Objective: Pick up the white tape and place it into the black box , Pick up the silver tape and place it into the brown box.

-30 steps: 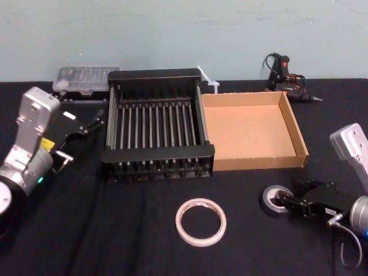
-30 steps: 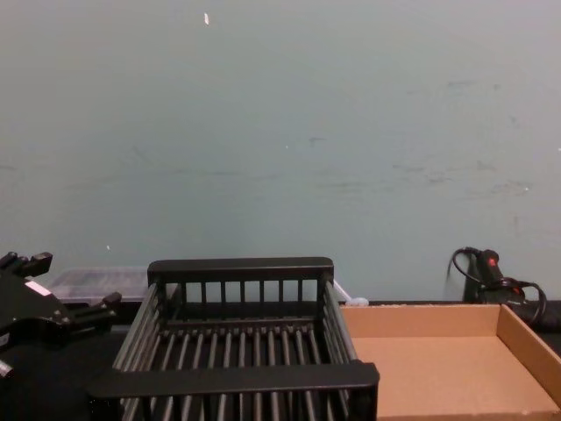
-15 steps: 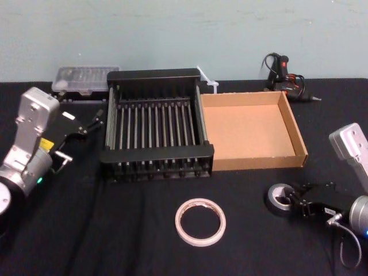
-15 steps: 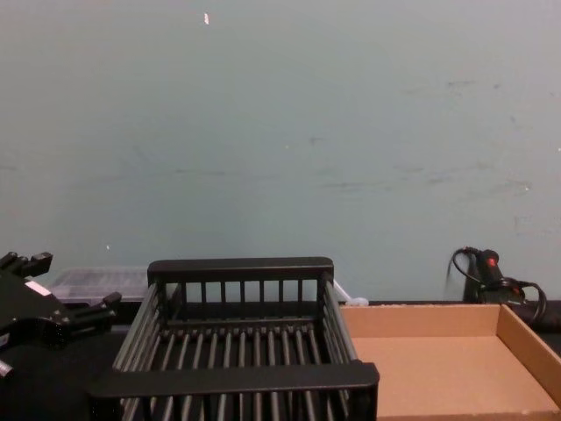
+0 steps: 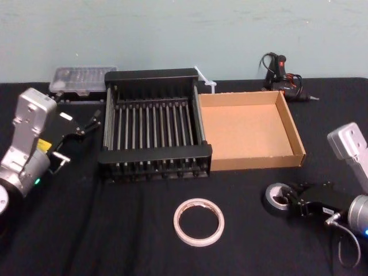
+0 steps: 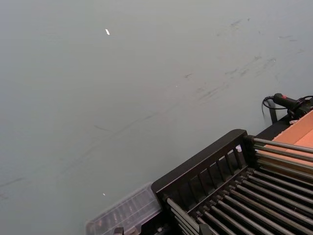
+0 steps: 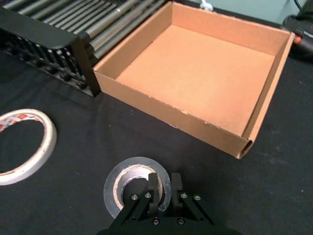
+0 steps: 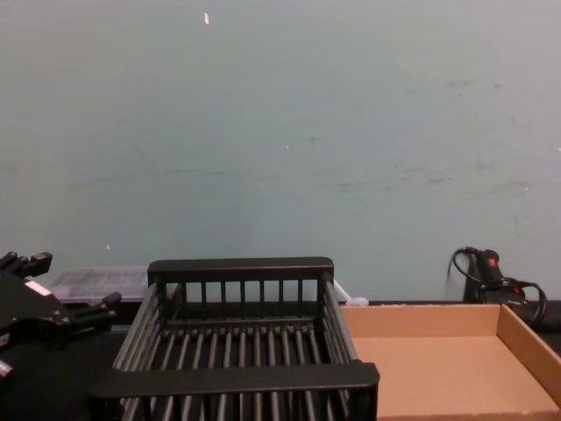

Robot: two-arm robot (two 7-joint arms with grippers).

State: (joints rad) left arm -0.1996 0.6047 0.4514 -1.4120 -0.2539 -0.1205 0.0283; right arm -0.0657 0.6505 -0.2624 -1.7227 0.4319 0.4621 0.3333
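Our right gripper (image 5: pixel 292 201) sits low at the near right, its claw clamped on the wall of the silver tape (image 5: pixel 278 197). The roll rests on the black table (image 5: pixel 115 230), just on the near side of the brown box (image 5: pixel 247 129). The white tape (image 5: pixel 199 221) lies flat at the near centre, in front of the black box (image 5: pixel 155 154). Our left gripper (image 5: pixel 89 122) hangs left of that box, claw apart.

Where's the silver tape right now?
Head view: the silver tape sits on the right, just in front of the brown box, pinched by the right gripper.
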